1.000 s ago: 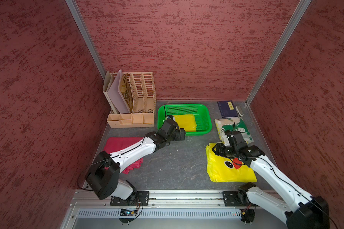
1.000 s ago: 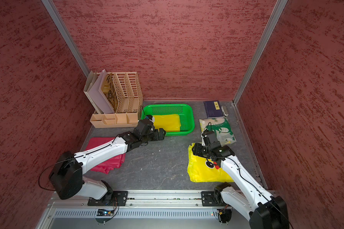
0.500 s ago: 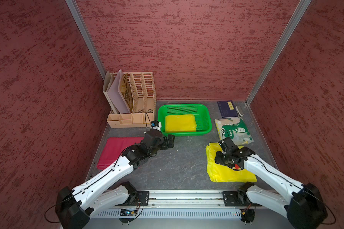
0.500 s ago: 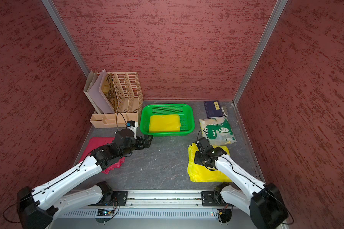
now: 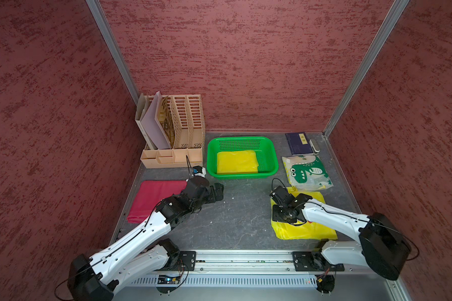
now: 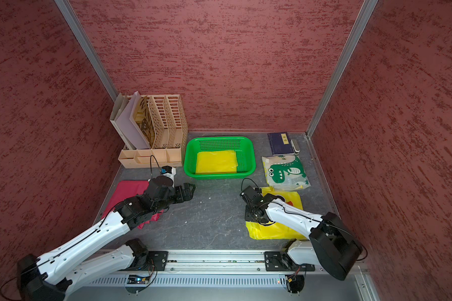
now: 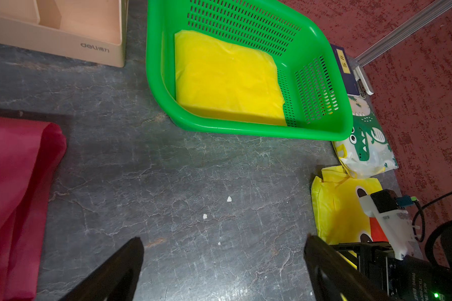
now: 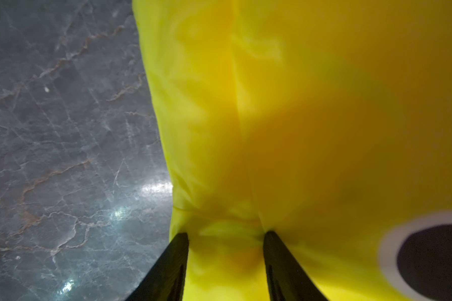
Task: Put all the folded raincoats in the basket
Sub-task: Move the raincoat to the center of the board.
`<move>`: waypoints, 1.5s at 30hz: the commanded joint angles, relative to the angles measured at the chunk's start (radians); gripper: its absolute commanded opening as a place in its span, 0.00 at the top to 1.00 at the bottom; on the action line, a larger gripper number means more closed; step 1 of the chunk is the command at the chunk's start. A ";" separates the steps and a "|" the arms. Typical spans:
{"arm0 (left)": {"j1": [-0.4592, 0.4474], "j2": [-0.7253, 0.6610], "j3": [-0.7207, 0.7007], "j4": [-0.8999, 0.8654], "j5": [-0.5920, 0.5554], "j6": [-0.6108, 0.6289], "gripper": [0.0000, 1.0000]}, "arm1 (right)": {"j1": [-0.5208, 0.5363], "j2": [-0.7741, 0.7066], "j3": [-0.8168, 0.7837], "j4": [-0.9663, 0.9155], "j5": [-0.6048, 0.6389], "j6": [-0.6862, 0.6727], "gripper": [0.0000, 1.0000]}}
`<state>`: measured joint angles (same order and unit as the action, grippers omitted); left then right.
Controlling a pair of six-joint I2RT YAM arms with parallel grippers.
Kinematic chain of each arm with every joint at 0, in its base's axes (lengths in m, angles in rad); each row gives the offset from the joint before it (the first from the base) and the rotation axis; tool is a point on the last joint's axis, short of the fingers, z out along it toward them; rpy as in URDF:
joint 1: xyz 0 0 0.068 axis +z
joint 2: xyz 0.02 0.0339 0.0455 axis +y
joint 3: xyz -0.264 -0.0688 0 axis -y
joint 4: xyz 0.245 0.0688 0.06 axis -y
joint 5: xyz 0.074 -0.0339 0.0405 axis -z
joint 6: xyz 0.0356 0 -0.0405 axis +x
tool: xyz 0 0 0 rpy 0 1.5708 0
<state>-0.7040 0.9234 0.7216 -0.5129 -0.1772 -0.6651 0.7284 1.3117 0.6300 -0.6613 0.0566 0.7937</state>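
A dark, marbled tabletop [image 5: 240, 216] walled in red fills both top views, with a tan slotted file organizer [image 5: 183, 125] holding folders at the far left corner. At the near right lies a yellow raincoat with a cartoon duck face [image 5: 298, 232], spread flat and partly covered by the right arm. Across from it, along the left edge, is a folded red raincoat [image 5: 152, 198], its near right part hidden under the left arm. The green perforated basket [image 5: 240, 176] sits at the far middle, just right of the organizer. A plain yellow folded raincoat [image 5: 236, 162] lies flat inside it against the left and near walls. A dinosaur-print packet [image 5: 307, 170] lies right of the basket, its near edge overlapping the duck raincoat. A dark blue book [image 5: 298, 143] sits beyond the packet in the far right corner. The left hand [image 7: 223, 239] hangs over bare tabletop between the red raincoat and the basket, spread wide and empty. The right hand [image 8: 225, 234] presses its fingertips into the duck raincoat near its left edge, fingers partway apart with a ridge of fabric bunched between them. Whether they grip it cannot be told. A small pale object [image 5: 314, 146] rests beside the book.
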 commanded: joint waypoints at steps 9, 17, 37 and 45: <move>0.005 0.109 0.026 0.072 0.090 -0.031 0.00 | 0.061 -0.047 0.163 -0.052 0.064 0.014 0.48; 0.006 0.121 -0.016 0.138 0.136 -0.052 0.00 | -0.032 -0.112 0.161 -0.126 0.082 -0.057 0.54; 0.003 0.194 -0.043 0.196 0.200 -0.086 0.00 | -0.078 0.130 0.060 0.056 0.024 -0.061 0.91; 0.012 0.201 -0.091 0.219 0.177 -0.114 0.00 | 0.042 0.189 0.051 0.254 -0.097 0.080 0.89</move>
<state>-0.7002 1.1194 0.6533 -0.3161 0.0174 -0.7605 0.7242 1.4506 0.7059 -0.5125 0.0628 0.7963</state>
